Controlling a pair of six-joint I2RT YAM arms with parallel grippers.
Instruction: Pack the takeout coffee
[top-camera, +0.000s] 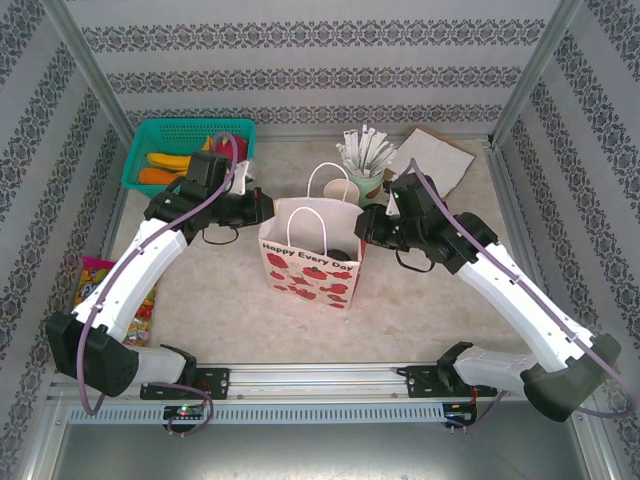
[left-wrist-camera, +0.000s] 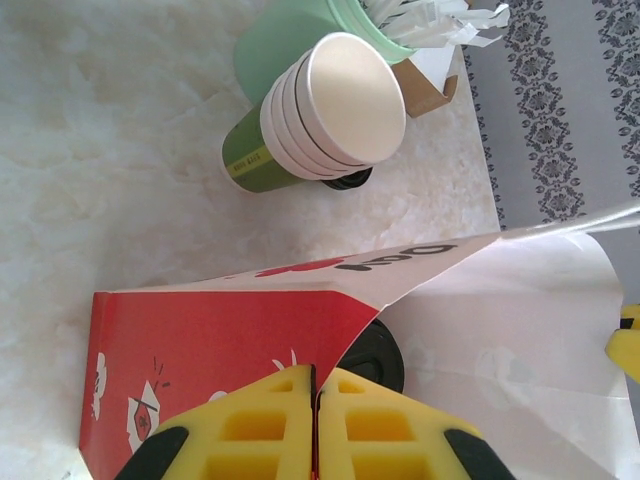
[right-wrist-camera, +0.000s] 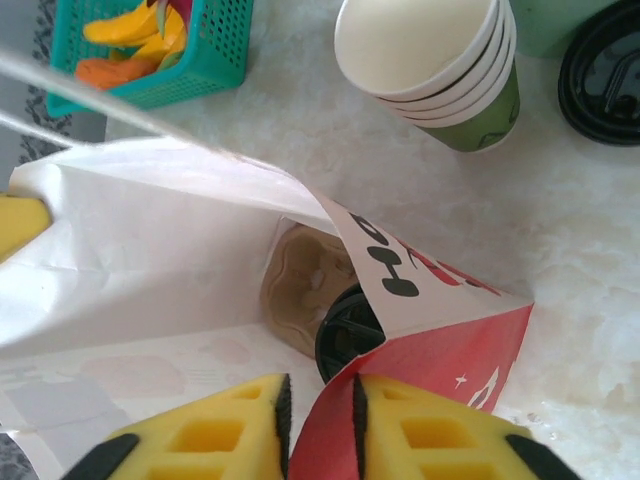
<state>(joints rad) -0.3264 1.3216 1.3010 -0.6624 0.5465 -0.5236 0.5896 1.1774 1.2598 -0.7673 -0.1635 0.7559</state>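
With the takeout coffee (right-wrist-camera: 345, 335) sitting inside the paper bag (top-camera: 310, 270), left gripper (left-wrist-camera: 316, 385) pinches one rim and right gripper (right-wrist-camera: 320, 390) is closing on the opposite rim; both should hold evenly, avoiding tearing or tipping.

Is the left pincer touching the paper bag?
Touching. Left wrist view: the left pincer is shut on the paper bag, its red wall pinched between the yellow fingers.
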